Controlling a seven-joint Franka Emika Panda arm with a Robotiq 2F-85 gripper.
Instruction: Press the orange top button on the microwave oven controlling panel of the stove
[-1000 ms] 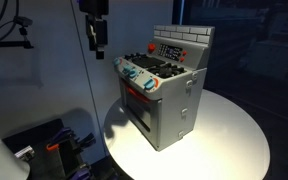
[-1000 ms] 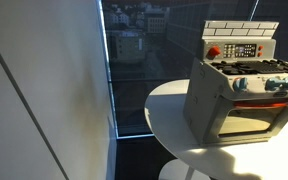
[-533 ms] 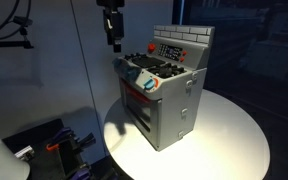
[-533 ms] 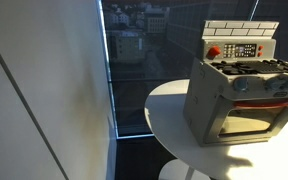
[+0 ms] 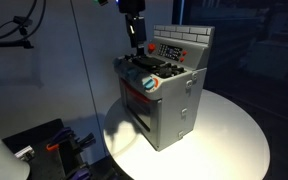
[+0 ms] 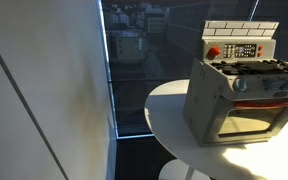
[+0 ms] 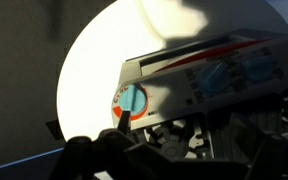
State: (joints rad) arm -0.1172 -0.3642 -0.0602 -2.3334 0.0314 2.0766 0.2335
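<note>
A grey toy stove (image 5: 172, 100) stands on a round white table (image 5: 234, 135). Its back panel holds a small microwave control panel (image 5: 170, 49) with the orange top button (image 5: 150, 46) at its left end. The button also shows in an exterior view (image 6: 213, 52). My gripper (image 5: 135, 43) hangs above the stove's burners, just left of the button and not touching it. Its fingers are wide open and empty. In the wrist view the stove's front edge with a blue knob (image 7: 132, 100) shows, and my gripper (image 7: 149, 160) is a dark shape at the bottom.
The table (image 6: 169, 110) has bare room in front of and beside the stove (image 6: 234, 100). A dark window wall runs behind it. Cables and equipment (image 5: 59, 145) are beside the table.
My gripper has moved steadily sideways from beside the stove to above its burners, closer to the back panel. The stove has not moved.
</note>
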